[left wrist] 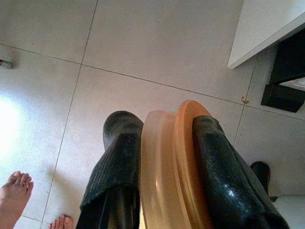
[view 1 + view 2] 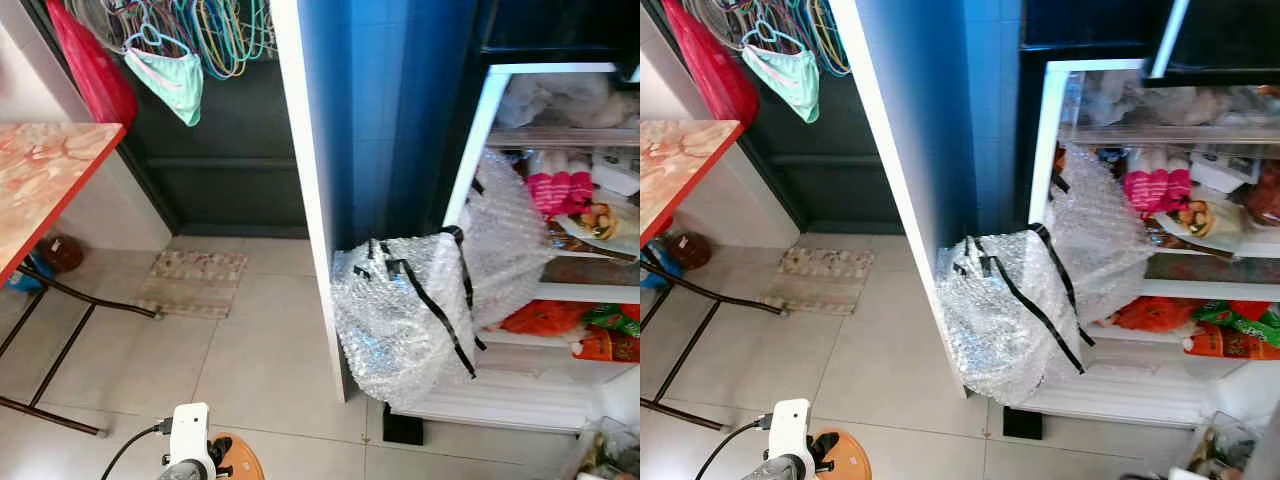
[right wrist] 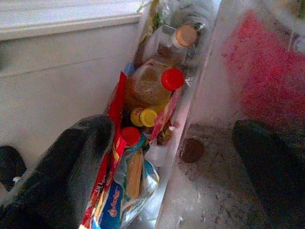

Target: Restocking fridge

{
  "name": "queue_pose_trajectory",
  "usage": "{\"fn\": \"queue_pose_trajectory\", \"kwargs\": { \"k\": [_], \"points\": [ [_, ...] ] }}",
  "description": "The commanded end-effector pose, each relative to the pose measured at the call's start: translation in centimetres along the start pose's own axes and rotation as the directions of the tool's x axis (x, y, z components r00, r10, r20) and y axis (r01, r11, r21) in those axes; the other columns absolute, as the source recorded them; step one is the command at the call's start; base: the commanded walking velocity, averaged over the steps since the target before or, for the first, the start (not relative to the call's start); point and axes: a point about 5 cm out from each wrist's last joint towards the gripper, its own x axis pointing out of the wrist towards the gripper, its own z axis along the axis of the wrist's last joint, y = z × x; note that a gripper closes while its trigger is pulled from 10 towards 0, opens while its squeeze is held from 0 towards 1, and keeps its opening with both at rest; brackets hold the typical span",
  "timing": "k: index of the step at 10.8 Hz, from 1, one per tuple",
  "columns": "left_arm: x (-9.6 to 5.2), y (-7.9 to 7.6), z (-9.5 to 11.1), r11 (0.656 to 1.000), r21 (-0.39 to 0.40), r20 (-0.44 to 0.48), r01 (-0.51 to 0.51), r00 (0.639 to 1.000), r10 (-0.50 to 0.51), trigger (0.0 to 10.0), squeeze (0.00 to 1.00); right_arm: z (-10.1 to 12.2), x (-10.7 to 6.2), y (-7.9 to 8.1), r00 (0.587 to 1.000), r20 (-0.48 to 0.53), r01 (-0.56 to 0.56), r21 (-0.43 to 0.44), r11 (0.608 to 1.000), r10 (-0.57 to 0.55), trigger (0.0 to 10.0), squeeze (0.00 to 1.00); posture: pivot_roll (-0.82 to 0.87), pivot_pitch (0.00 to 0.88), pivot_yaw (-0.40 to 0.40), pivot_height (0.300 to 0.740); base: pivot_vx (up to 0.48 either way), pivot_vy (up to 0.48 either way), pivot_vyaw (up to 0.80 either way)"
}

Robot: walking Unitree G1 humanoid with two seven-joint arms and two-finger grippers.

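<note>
— What has the left gripper (image 1: 164,167) got?
— Its two black fingers (image 1: 119,162) are closed to a narrow gap on an orange container (image 1: 174,167), a round shallow tub with a lid, pinched across its thickness. The tub stands on edge between them, its flat faces against the pads, its rim pointing away from the wrist toward the tiled floor (image 1: 143,43). From the head views, it sits low beside the robot, well apart from the fridge (image 2: 560,250).
— And the right gripper (image 3: 176,157)?
— Fingers spread wide, holding nothing. Between them lies a fridge door rack (image 3: 157,119) packed with a red-capped bottle (image 3: 152,86), a cork-topped bottle (image 3: 183,36) and packets (image 3: 114,191).
— The fridge itself?
— Open, shelves full of food, with a bubble-wrap bag (image 2: 410,315) with black straps hanging at the front. A marble-topped desk (image 2: 40,170) stands off to the left, and a person's bare toes (image 1: 14,188) rest on the floor near the left gripper.
</note>
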Motion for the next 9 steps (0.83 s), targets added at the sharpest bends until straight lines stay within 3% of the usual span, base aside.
{"fn": "queue_pose_trajectory", "kwargs": {
  "k": [1, 5, 7, 9],
  "points": [
    [-0.5, 0.9, -1.8, 1.0, 0.012, -0.078, -0.022, 0.997, 0.023, 10.0, 0.0, -0.8, 0.2, -2.3, 0.997, -0.018, 0.071, 0.017, 0.997, -0.07, 10.0, 0.0, -0.06, 0.16, 0.08, 0.74, 0.0, 0.0, 0.0],
    [-0.5, 0.9, -2.0, 1.0, 0.018, -0.087, -0.019, 0.996, 0.021, 10.0, 0.0, -1.8, 0.5, -6.1, 0.989, -0.038, 0.141, -0.031, 0.99, -0.142, 10.0, 0.0, -0.07, 0.161, 0.083, 0.74, 0.0, 0.0, 0.0],
    [-0.5, 1.0, -2.0, 1.0, 0.023, -0.09, -0.015, 0.996, 0.017, 10.0, 0.0, -1.8, 0.5, -6.0, 0.989, -0.049, 0.139, -0.041, 0.989, -0.141, 10.0, 0.0, -0.07, 0.157, 0.086, 0.74, 0.0, 0.0, 0.0],
    [-0.5, 0.9, -2.1, 1.0, 0.024, -0.09, -0.013, 0.996, 0.015, 10.0, 0.0, -1.9, 0.4, -4.6, 0.992, -0.067, 0.102, -0.042, 0.994, -0.105, 10.0, 0.0, -0.06, 0.148, 0.088, 0.74, 0.0, 0.0, 0.0]
  ]
}}
